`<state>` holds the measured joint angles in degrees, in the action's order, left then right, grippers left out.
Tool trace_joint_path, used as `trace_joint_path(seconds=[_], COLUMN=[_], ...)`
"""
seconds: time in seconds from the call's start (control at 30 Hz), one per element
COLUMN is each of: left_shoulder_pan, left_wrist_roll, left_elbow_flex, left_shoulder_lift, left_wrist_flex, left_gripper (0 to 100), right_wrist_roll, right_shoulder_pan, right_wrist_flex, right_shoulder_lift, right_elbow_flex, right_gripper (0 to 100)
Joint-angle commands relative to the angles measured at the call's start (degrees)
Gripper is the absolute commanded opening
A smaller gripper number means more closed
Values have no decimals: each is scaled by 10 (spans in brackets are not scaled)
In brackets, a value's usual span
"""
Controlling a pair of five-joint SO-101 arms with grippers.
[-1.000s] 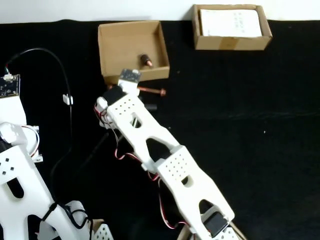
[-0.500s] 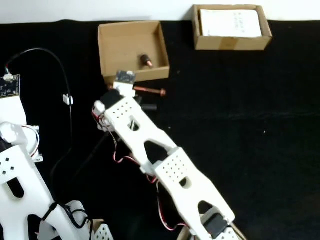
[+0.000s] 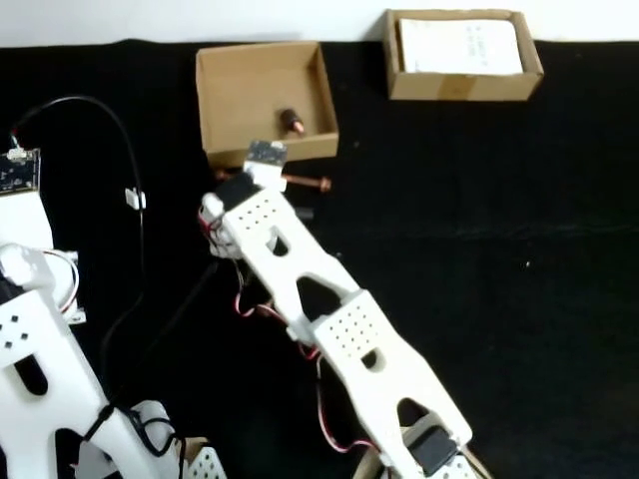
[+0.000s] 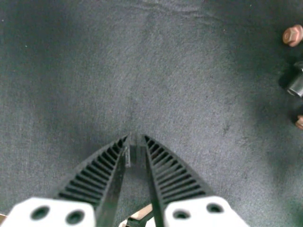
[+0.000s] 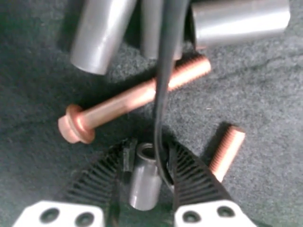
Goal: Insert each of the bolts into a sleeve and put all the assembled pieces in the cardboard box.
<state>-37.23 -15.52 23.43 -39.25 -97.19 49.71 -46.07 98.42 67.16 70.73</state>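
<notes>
Black cloth (image 3: 519, 299) covers your table from side to side. Your right arm (image 3: 329, 319) is the biggest thing on it, reaching from the near edge to a spot just in front of the open cardboard box (image 3: 240, 100), which stands at the far side, left of centre. Your left arm (image 3: 30, 349) is at the near left, well apart from that box. A second box (image 3: 464, 88) with a white sheet in it stands at the far right. One assembled piece (image 3: 291, 121) lies in the cardboard box, near its right wall. Your right gripper (image 5: 147, 150) is low over the cloth, its fingers pinching a short grey sleeve (image 5: 144, 182) between them, with a black cable (image 5: 163, 71) running past one finger. Three more sleeves (image 5: 102, 33) lie together just beyond. A copper bolt (image 5: 132, 99) lies on the cloth between those sleeves and the gripper, just in front of the cardboard box, and a second bolt (image 5: 227, 151) lies beside one finger. Your left gripper (image 4: 136, 141) hangs over bare cloth, its fingers pressed together at the tips.
</notes>
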Motion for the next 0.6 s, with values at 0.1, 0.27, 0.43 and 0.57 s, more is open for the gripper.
trace_joint_path(seconds=[0.1,0.27,0.43,0.57], left_shoulder_pan=[-4,-5,-5,-5], left_wrist_roll=[-3,-3,-3,-4], left_elbow_flex=[-11,-11,-12,-12], left_shoulder_lift=[3,3,3,3], left_wrist_flex=[4,3,3,4], left_gripper=[45,45,45,45], right_wrist_roll=[-90,-156,-229,-313], right_shoulder_pan=[32,78,119,172], right_wrist_flex=[25,25,26,27], right_shoulder_lift=[-78,-153,-202,-246], right_elbow_flex=[38,36,36,18], right_gripper=[22,22,22,22])
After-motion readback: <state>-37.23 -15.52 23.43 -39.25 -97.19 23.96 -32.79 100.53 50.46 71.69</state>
